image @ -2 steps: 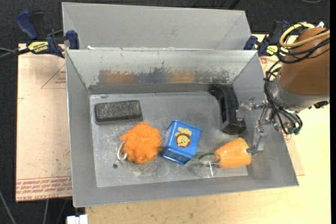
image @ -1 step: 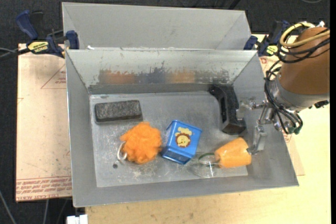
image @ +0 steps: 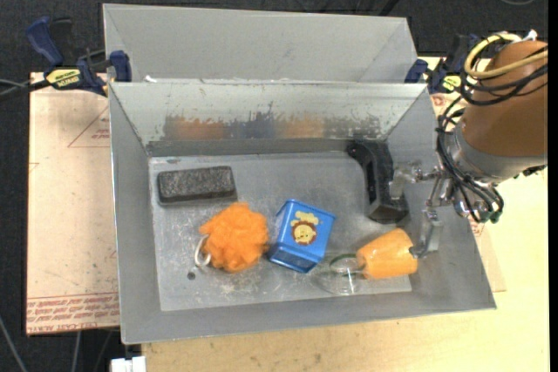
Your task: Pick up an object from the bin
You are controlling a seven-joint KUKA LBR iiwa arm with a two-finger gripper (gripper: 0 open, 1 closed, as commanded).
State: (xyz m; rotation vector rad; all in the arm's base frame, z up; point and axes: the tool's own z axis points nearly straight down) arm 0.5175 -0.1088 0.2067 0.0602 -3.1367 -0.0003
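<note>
Where gripper (image: 425, 238) hangs, orange plastic piece (image: 385, 259) lies just beside.

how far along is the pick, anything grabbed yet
Nothing looks lifted: the puff, blue box and orange cup all lie on the bin floor. The hand sits low at the right, next to the cup. Grasp and lift are left.
</note>
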